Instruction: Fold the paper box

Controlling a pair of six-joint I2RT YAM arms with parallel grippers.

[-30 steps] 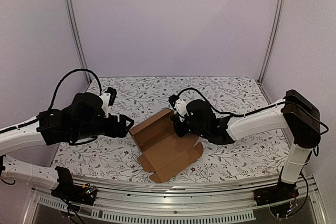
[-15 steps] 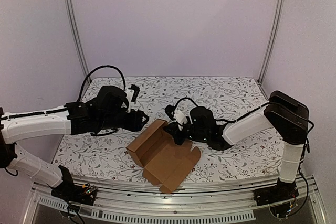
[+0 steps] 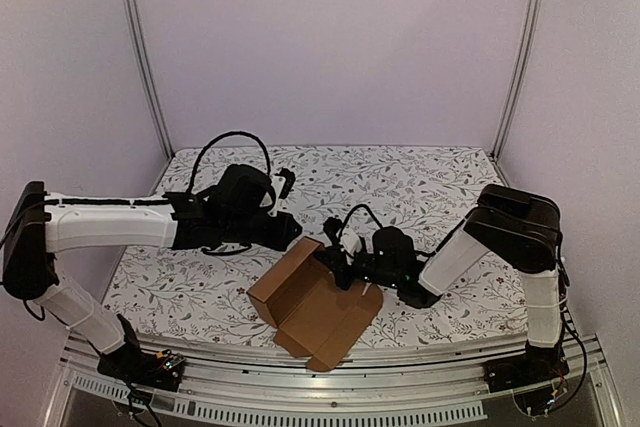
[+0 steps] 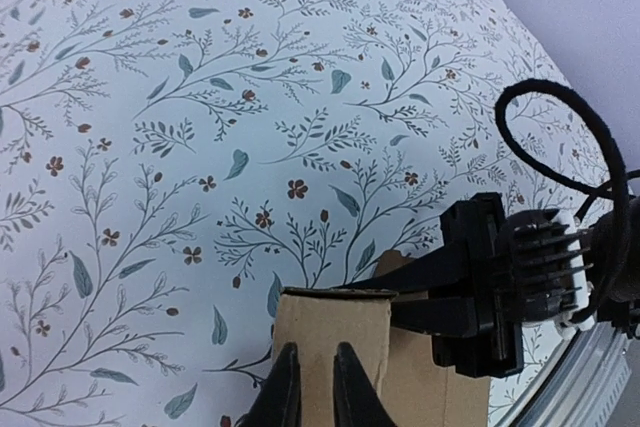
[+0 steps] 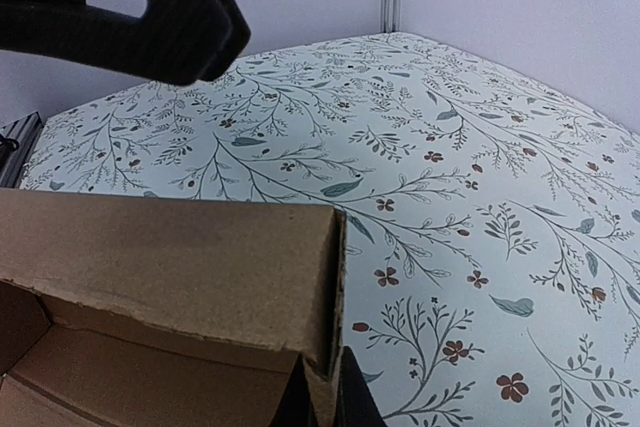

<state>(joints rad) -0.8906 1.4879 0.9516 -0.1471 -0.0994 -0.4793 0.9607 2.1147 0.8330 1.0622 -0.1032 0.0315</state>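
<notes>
The box (image 3: 318,309) lies toward 6 o'clock on the worktop (image 3: 430,182), close to the near edge and between the two arms. It is partly formed. The long wall on its 11 o'clock side stands up, and from the right wrist camera that wall meets a second panel at a corner, with a hollow below. The rest of the sheet spreads flat toward 5 o'clock, its notched flaps unfolded.

The right gripper (image 3: 335,269) comes in from 3 o'clock. Its jaws are closed tight on the top edge of the raised wall, right at that corner.

The left gripper (image 3: 293,231) reaches in from 9 o'clock to the same wall's upper edge. Its jaws are drawn nearly together over the cardboard face, leaving only a thin gap. Whether they actually pinch the wall I cannot tell.

I judge the task to be less than half done. One wall is up and held. The flat panels have yet to be raised, their tabs tucked in and the carton closed.
</notes>
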